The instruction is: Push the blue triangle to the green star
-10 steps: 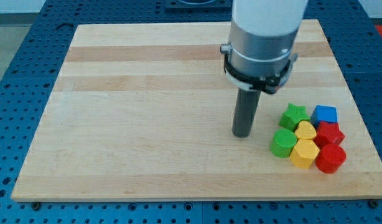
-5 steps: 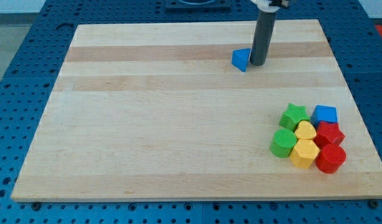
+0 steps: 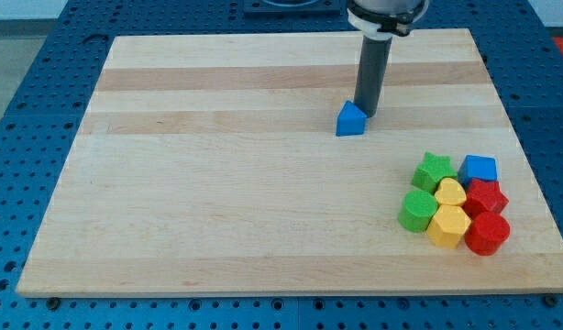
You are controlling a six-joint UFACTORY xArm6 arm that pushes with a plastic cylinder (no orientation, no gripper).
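The tip (image 3: 366,113) is touching the upper right of the blue triangle (image 3: 351,120), mid-worktop (image 3: 217,183) — the end effector being a bare rod, nothing spreads or pinches. The green star (image 3: 434,170) is sitting well apart, lower right — the push is underway and needs steering down-right

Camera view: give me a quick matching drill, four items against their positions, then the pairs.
Items:
1. small blue triangle block
2. my tip
3. green star block
4. blue cube block

Places:
A. left top of the cluster
B. right top of the cluster
C. alone, up-left of the cluster
D. against the triangle's upper right

Pairs: 1-C, 2-D, 3-A, 4-B
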